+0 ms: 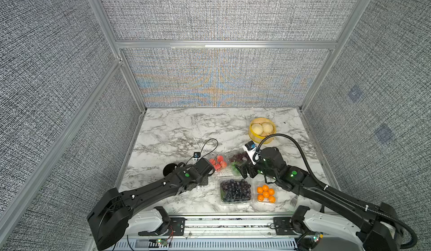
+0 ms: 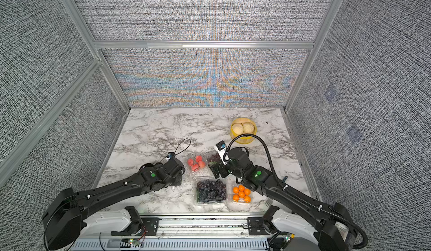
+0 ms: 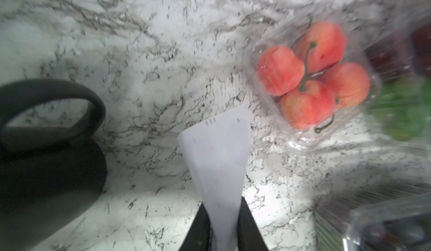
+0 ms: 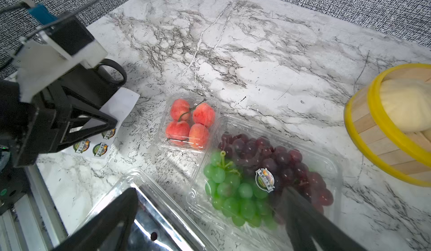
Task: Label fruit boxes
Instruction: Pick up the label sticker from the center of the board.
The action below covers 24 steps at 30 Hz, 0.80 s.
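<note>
while left fingers [image 3: 249,228] pinch sheet [image 3: 217,158], right fingers [image 4: 310,221] spread

counter [image 1: 186,130]: white marble, grey veins | steamer [image 4: 373,130]: yellow-rimmed, upright, far right, holds pale buns [image 1: 257,128] | sticker sheet [image 4: 121,105]: white, round labels [image 4: 100,149] showing | black loop-handled object [image 3: 46,163]: just beside sheet

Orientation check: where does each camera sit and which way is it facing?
Top views: high behind the robot, looking down on the marble table; left arm and right arm show.
Left wrist: faces along the left gripper pinching the sticker sheet, red fruit box beyond.
Right wrist: over the mixed grape box, open right gripper framing it.
Shared: both wrist views show the red fruit box and sticker sheet.
</note>
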{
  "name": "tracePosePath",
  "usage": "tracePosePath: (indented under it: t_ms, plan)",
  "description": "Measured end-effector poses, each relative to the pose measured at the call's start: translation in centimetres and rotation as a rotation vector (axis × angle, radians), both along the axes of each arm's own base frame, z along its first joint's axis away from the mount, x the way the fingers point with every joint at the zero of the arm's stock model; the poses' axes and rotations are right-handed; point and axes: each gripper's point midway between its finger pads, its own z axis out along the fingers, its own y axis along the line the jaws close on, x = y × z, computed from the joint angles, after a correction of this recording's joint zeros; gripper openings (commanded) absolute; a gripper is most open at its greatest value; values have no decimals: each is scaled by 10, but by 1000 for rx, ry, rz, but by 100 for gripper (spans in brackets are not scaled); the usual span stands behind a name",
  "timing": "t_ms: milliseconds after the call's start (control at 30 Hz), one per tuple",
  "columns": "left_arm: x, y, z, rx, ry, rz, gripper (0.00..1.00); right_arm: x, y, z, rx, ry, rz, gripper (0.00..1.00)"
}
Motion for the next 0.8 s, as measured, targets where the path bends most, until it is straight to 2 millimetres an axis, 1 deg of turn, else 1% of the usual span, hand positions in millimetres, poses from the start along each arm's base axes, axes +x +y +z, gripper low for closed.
tracePosePath:
  t_ms: [100,267,433,567,633,700,767,800]
  plan:
    - [6,-8,23,-55,-73,-39,15,-4,8,3,33,11,42,99]
    - [14,-29,69,-197,-221,-145,16,-13,25,17,137,44,147,99]
    - [15,-61,125,-369,-351,-278,17,-22,42,45,271,65,254,99]
    - [8,-80,156,-471,-416,-383,18,-29,56,63,371,104,339,98]
    - [6,-85,174,-518,-463,-421,18,-33,64,71,416,126,387,94]
    - [4,-87,185,-542,-494,-445,18,-36,69,77,448,145,426,91]
    - [1,-91,193,-568,-513,-474,18,-40,74,81,470,160,465,84]
    - [0,-93,195,-579,-516,-487,18,-42,76,83,480,164,485,77]
